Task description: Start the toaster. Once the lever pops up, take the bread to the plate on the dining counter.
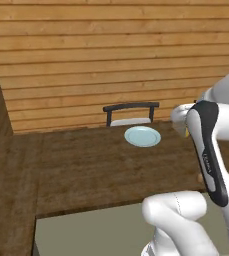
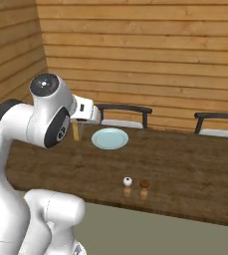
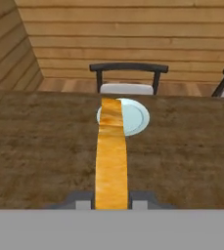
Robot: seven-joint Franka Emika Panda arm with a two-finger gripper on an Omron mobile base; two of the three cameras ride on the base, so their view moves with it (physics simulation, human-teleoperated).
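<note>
My gripper (image 3: 112, 201) is shut on the bread (image 3: 112, 161), a tan-golden slice that stands on edge between the fingers and points at the plate (image 3: 135, 117). The pale blue-white plate lies on the dark wood dining counter (image 3: 35, 146), near its far edge. In the right base view the hand hangs over the counter (image 2: 185, 164) just left of the plate (image 2: 109, 138), and the bread (image 2: 76, 132) sticks down below it. From the left base view the plate (image 1: 142, 136) lies left of the hand, and the arm hides most of the gripper.
Behind the plate, a dark chair (image 2: 123, 112) stands at the counter's far side, with another chair (image 2: 217, 122) to its right. Two small shakers, one white (image 2: 127, 182) and one brown (image 2: 144, 184), stand near the counter's front edge. A wood plank wall closes the back.
</note>
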